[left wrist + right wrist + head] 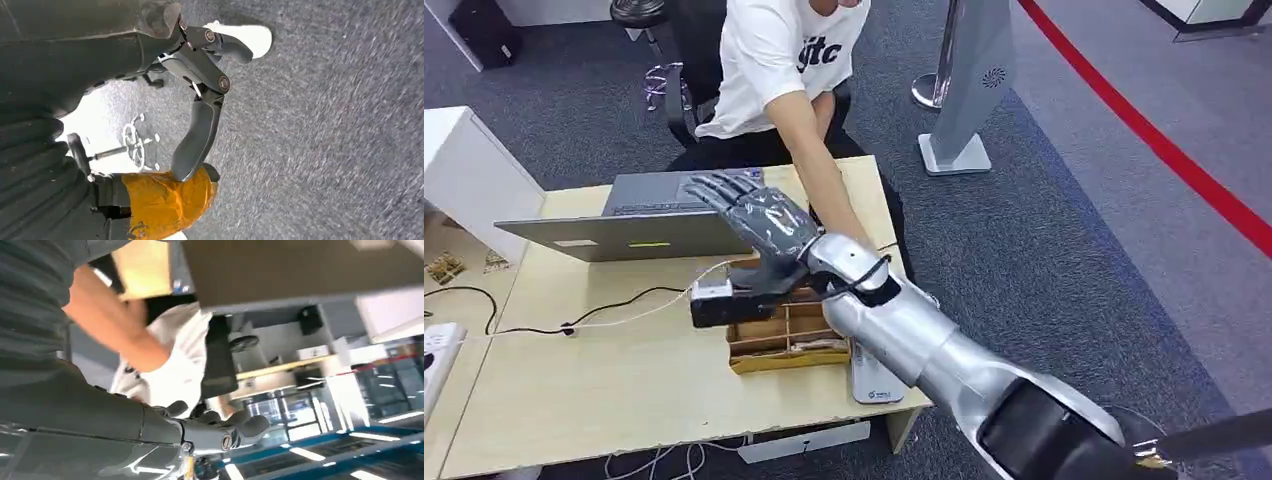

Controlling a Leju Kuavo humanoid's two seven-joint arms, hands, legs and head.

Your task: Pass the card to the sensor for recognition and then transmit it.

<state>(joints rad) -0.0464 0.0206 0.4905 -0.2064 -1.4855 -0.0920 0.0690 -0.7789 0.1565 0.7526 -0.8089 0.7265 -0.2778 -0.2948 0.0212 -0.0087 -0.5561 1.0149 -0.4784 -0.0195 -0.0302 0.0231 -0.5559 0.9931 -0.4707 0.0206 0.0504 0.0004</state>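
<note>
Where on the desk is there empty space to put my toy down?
The table is bare in the wide patch between the white cable and the near edge, left of the wooden tray. It is crowded around the tray, where the right hand, the black device and the person's arm meet beside the laptop.

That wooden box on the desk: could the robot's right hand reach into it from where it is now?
Probably yes. The right hand hovers open just above the wooden box, with nothing between them. The person's arm reaches in close beside it and might get in the way.

Pale wooden table (574,390) — grey laptop (624,225), wooden compartment tray (779,345), white cable (639,315), black cable (614,300)
</note>
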